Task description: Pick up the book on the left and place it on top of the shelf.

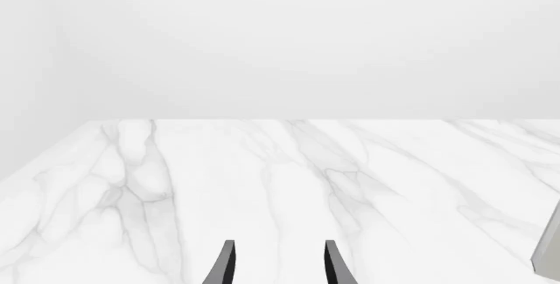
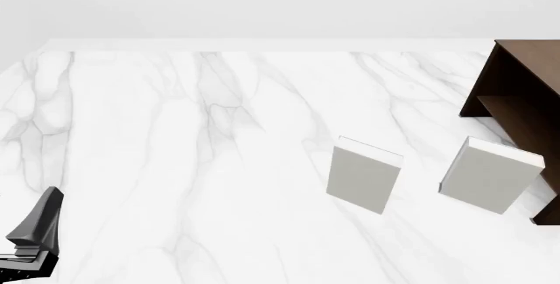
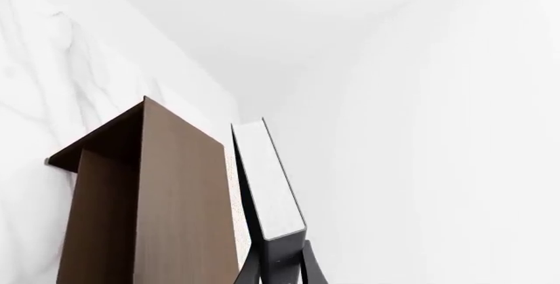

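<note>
1 book (image 3: 267,185) held beside the shelf (image 3: 166,199).
The right gripper (image 3: 278,264) is closed on the book's lower end; its long axis runs along the shelf top, just beside it. The left gripper (image 1: 278,264) is open, idle.

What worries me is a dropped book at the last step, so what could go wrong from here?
1. The right hand grips the book by one end only, so it could pivot or slip.
2. The book is close to the shelf; it might knock the wood or land overhanging.
3. The left grey book and the right grey book stand upright near the shelf; a dropped book could topple them.
</note>
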Controlling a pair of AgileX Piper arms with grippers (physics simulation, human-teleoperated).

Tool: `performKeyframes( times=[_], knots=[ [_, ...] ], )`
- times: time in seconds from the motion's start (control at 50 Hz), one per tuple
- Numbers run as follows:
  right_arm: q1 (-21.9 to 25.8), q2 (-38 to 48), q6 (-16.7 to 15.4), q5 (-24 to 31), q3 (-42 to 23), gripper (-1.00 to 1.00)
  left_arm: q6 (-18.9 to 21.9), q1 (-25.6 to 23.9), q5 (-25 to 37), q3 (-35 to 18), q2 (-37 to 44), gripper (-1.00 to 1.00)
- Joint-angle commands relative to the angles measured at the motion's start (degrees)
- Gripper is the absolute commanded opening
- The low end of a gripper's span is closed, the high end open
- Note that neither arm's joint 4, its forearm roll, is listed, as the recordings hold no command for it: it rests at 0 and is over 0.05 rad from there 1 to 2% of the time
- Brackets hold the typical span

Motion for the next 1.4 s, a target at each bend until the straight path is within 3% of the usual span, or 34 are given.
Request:
performKeyframes(
  times=[0.02, 0.7, 1.4],
  knots=[
    [-1.1, 3.26, 0.42, -2.77, -1.92, -1.0, 0.0, 0.0, 0.0, 0.0, 0.0, 1.0],
    [-2.64, 11.67, -0.54, -6.57, -6.05, -1.0, 0.0, 0.0, 0.0, 0.0, 0.0, 1.0],
    [-3.36, 16.64, -0.56, -10.22, -5.25, -1.0, 0.0, 0.0, 0.0, 0.0, 0.0, 1.0]
  ],
)
